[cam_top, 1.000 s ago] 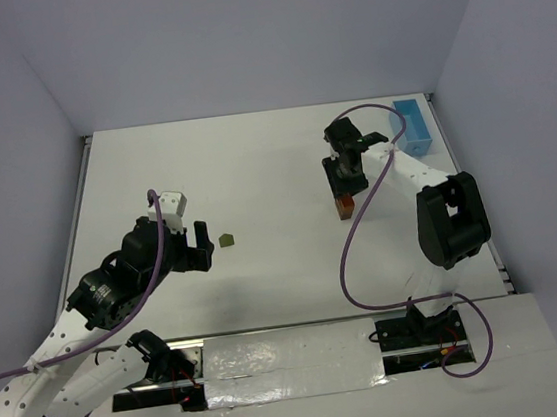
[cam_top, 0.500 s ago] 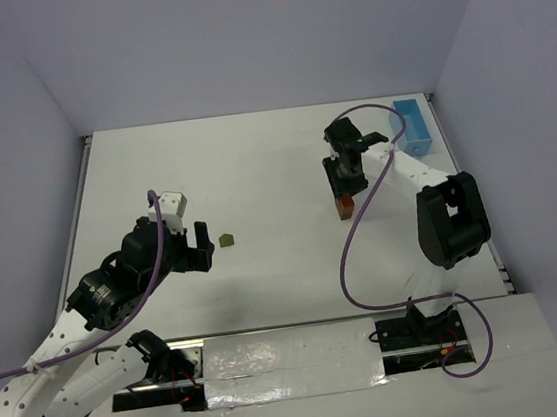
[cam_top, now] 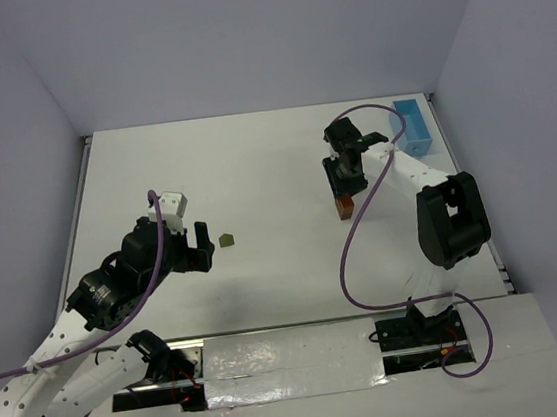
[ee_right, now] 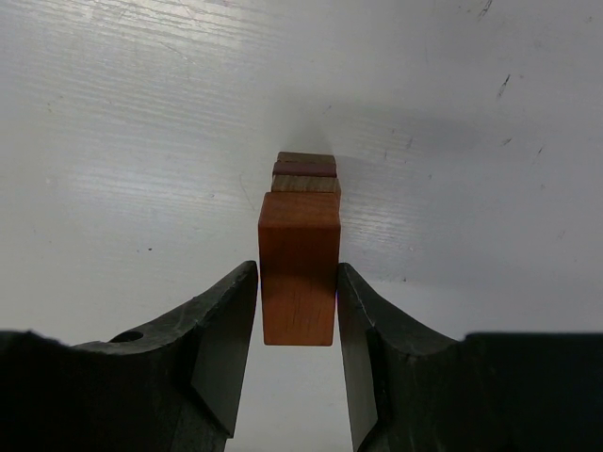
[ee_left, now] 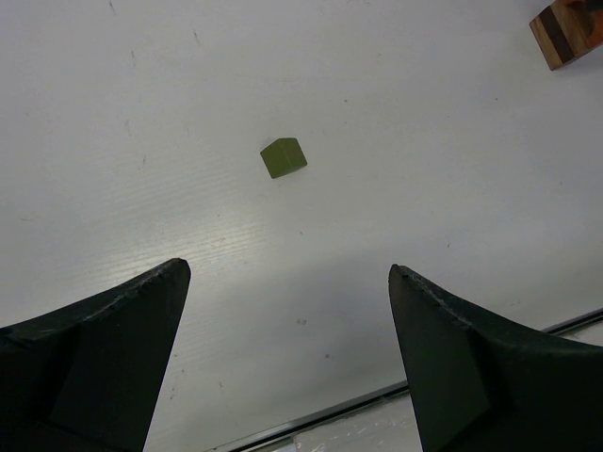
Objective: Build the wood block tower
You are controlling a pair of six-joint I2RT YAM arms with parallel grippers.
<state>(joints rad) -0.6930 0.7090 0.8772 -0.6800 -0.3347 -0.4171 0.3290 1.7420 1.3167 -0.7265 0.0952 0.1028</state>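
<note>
My right gripper [ee_right: 297,275] is shut on a reddish-orange block [ee_right: 299,268], which sits on top of the tower [ee_right: 304,172] of brown and tan pieces. In the top view the tower [cam_top: 342,205] stands right of centre with the right gripper [cam_top: 346,187] over it. An olive green block [cam_top: 226,241] lies alone on the white table, just right of my left gripper [cam_top: 201,250]. In the left wrist view the green block [ee_left: 284,157] lies ahead of the open, empty left gripper [ee_left: 287,273], and the tower [ee_left: 563,30] shows at the top right corner.
A light blue rectangular box [cam_top: 413,123] lies at the far right of the table, behind the right arm. The table's near edge [ee_left: 396,391], with a metal strip, runs just below the left gripper.
</note>
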